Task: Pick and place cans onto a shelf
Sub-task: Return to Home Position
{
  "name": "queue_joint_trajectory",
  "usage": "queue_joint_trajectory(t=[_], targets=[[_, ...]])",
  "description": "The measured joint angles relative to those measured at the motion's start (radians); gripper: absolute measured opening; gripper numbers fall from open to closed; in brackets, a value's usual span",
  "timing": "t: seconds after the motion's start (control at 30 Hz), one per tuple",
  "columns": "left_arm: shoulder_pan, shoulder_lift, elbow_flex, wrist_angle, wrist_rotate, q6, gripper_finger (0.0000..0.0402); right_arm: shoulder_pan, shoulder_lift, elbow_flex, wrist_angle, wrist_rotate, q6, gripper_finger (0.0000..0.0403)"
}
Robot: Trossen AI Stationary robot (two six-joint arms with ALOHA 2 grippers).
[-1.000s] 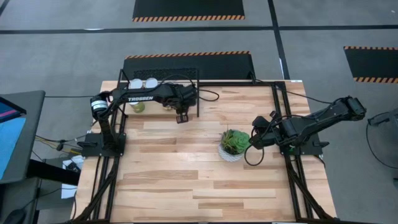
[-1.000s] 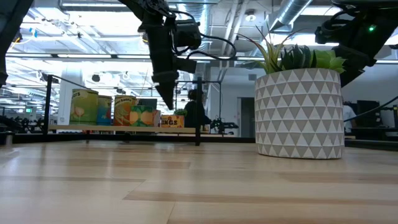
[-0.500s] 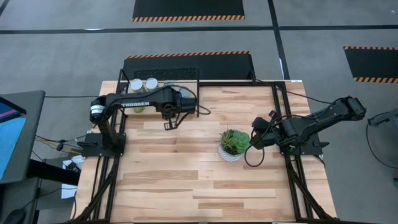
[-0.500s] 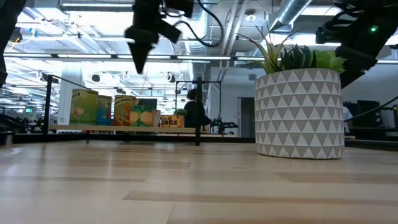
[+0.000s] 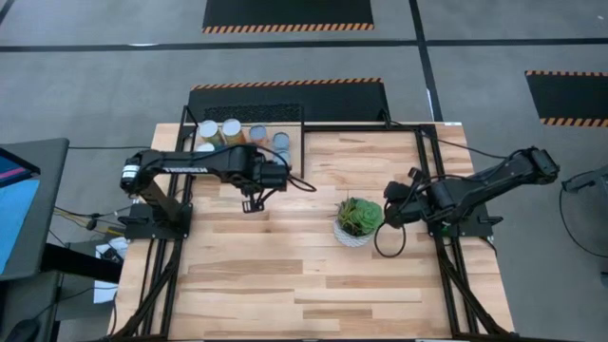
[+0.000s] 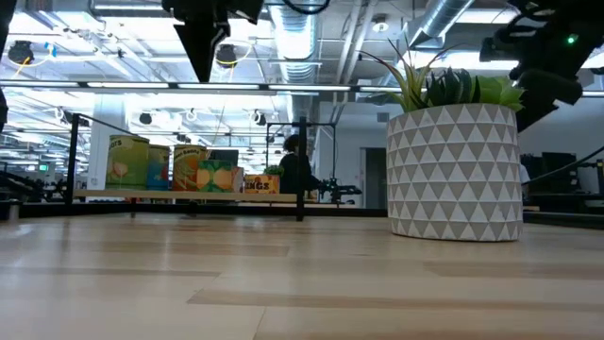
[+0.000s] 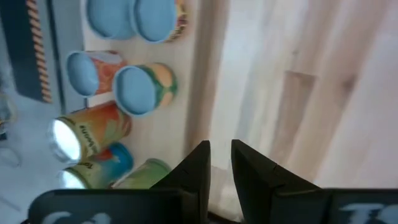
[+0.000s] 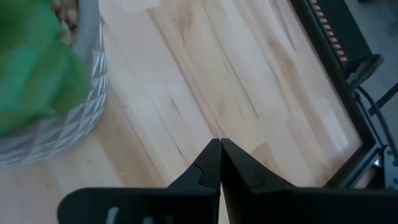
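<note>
Above the counter [image 5: 285, 275], in front of the shelf [image 6: 170, 196], the left tool [image 5: 249, 202] hangs in the air with its fingers pointing down. The two fingers stand only a little apart, with a narrow gap between them. They hold nothing and they touch nothing.

Behind this tool, all the cans [image 7: 134, 90] stand upright on the shelf, which sits at the far left corner of the counter. The left wrist view shows seven of them. Four have pale-blue tops, and at least one has a bright silvery top. The labels are orange, green and blue. The cans stand close together in a group, some of them touching.

The left arm [image 5: 195, 161] rises from its base at the left edge of the counter. Its long link reaches across toward the middle, and the wrist is bent downward.

The right arm [image 5: 494, 180] lies folded low at the right edge of the counter. The right tool [image 5: 389, 213] is just beside the one potted plant [image 5: 359, 217]. Its fingers are pressed together and grip nothing.
</note>
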Motion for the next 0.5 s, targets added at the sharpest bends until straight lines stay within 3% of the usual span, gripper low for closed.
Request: queue_joint_trajectory(t=[0.17, 0.33, 0.5], targets=[[-0.032, -0.004, 0.0, 0.001, 0.035, 0.017, 0.0057, -0.013, 0.0, 0.047, -0.011, 0.001, 0.0, 0.0028], [-0.047, -0.007, -0.006, 0.003, -0.08, 0.047, 0.0057, -0.016, 0.0, 0.079, -0.012, 0.001, 0.0, 0.0028], [-0.029, -0.162, -0.164, 0.062, -0.082, 0.054, 0.0057, -0.015, 0.0, 0.118, -0.087, -0.077, -0.007, 0.0028]])
